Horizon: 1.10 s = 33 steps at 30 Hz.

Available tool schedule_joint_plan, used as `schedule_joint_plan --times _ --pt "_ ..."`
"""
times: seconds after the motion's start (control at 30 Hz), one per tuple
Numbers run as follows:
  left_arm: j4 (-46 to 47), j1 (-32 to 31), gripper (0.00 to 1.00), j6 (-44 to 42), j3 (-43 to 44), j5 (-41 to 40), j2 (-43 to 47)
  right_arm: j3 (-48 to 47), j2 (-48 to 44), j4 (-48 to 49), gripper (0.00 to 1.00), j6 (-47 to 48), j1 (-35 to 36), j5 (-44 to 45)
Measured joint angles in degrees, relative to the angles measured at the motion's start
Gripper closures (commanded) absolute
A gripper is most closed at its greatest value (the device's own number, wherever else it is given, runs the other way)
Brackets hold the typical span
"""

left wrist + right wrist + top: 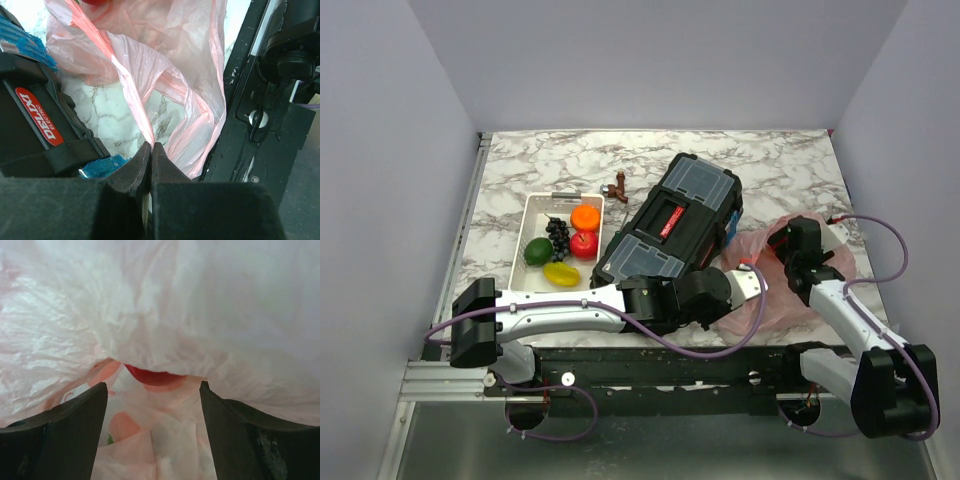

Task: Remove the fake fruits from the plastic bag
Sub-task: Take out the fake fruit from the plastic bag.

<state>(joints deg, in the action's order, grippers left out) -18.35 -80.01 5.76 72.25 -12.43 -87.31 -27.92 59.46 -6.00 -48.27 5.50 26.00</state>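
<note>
Two white-shelled arms (560, 310) with black joints, purple cables (705, 353), black tapered fingers (60, 435)

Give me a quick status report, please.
Left end effector shut on thin pink plastic bag. Right end effector open at its mouth, red fruit inside. Black plastic toolbox alongside.

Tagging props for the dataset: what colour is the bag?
The bag is translucent pink-red; it shows best in the left wrist view.

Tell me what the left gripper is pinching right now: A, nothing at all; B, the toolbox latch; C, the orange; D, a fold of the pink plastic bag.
D: the left gripper has its fingers shut on a stretched fold of the plastic bag.
</note>
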Motion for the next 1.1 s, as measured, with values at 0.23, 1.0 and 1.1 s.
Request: schedule_joint_plan --times 0.23,1.0,1.1 --pt "0.04 0.00 1.00 -0.22 0.00 -0.11 0.00 0.00 5.25 4.92 0.18 0.28 0.00 0.68" --pt "0.24 0.00 1.00 -0.42 0.00 -0.63 0.00 -2.08 18.53 11.93 0.02 -1.64 -3.26 1.60" --pt "0.26 0.00 1.00 -0.42 0.00 -0.63 0.00 -2.97 19.54 11.98 0.08 -1.55 -3.39 1.60"
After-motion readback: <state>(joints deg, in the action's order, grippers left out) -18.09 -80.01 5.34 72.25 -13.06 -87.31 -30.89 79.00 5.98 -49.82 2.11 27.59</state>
